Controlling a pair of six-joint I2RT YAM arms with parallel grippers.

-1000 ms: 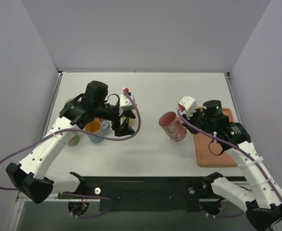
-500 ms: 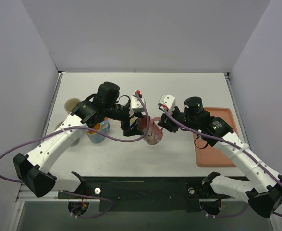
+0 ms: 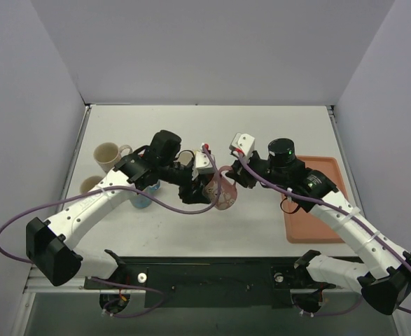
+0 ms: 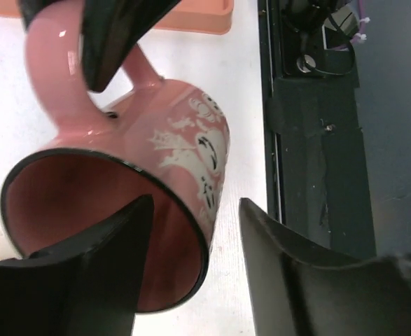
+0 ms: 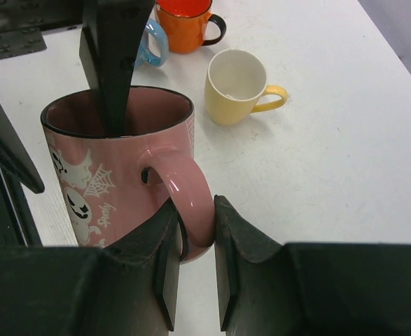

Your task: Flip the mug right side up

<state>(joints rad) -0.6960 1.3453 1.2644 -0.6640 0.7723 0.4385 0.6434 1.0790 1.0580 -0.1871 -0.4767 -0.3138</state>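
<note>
The right gripper [image 5: 197,210] pinches the pink mug [image 5: 114,175] by its handle [image 5: 188,183]. The left gripper [image 4: 194,210] straddles the rim [image 4: 107,154], unclamped. Releasing the handle early could tip it.

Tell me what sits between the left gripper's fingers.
The pink mug's wall near its rim: the left gripper straddles it, one finger inside, one outside, seen in the left wrist view.

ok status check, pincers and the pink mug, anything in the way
Right pincer shut on pink mug handle. Left pincer open, straddling its rim, one finger inside. Yellow mug sits apart, nothing blocking.
</note>
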